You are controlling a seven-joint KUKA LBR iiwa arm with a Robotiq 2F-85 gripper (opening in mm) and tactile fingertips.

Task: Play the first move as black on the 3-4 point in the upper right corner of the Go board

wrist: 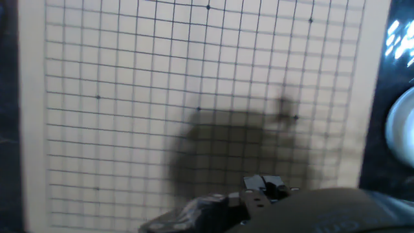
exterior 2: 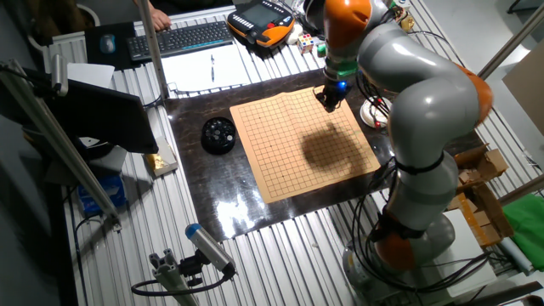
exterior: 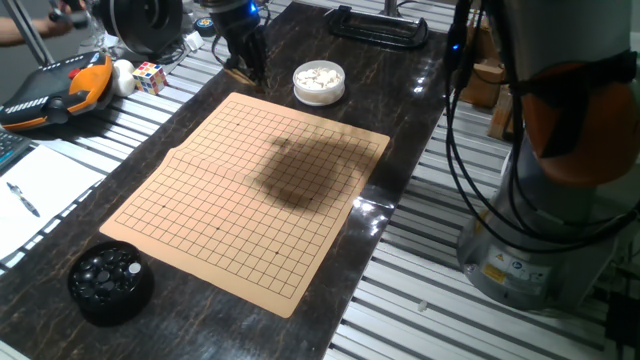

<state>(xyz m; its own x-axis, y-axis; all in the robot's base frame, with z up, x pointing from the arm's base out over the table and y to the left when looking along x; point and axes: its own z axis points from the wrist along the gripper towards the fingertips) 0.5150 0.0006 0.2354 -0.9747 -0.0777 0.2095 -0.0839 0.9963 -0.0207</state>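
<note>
Go board [exterior: 240, 200] bare and open from above, white-stone bowl [exterior: 319, 82] and black-stone bowl [exterior: 110, 282] flanking

Go board [exterior: 240, 190] on dark table [exterior: 395, 90]

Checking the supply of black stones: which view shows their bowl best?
One fixed view: the black bowl sits close, stones visible inside. The other fixed view shows it small, beside the Go board. The hand view misses it.

Go board [exterior: 255, 195] lies flat, centre of table [exterior: 400, 110]. Bowl of stones [exterior: 110, 283] off its near-left corner; second bowl [exterior: 319, 81] beyond its far edge. Gripper [exterior: 245, 68] hangs over far-left corner, left of that bowl.
</note>
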